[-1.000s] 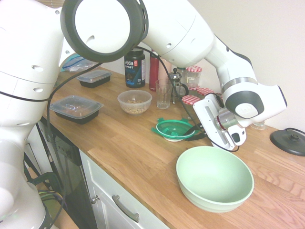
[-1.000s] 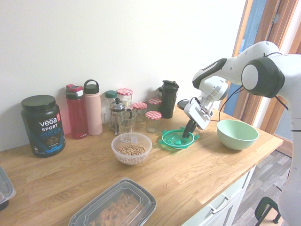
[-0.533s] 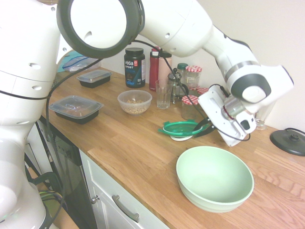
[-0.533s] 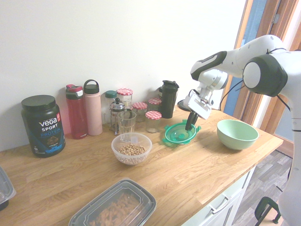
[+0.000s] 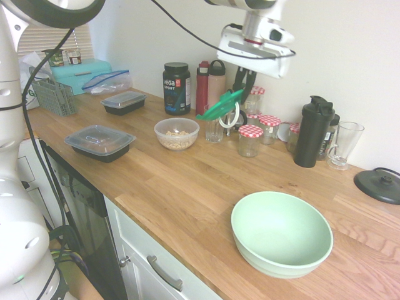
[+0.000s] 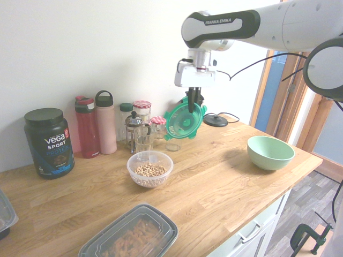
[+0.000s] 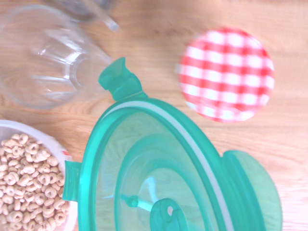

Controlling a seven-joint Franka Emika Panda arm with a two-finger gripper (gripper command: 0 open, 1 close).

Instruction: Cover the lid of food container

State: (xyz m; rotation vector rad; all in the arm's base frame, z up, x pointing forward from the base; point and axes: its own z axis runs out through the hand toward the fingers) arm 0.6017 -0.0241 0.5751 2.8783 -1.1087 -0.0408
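The claw pinches the green lid by its edge — tilted, probably leaving its underside free to cover the bowl.

Bright, even indoor light, source not visible, ext. views a bit washed out, soft shadows, wrist view overexposed, bkgd. slightly blurry

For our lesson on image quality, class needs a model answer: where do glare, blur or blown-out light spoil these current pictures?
Wrist view: the clear drinking glass looks soft, and the countertop washes out pale pink towards one side; first exterior view: whitish glare on the wood near the black round base; second exterior view: the wall is bright, nearly featureless.
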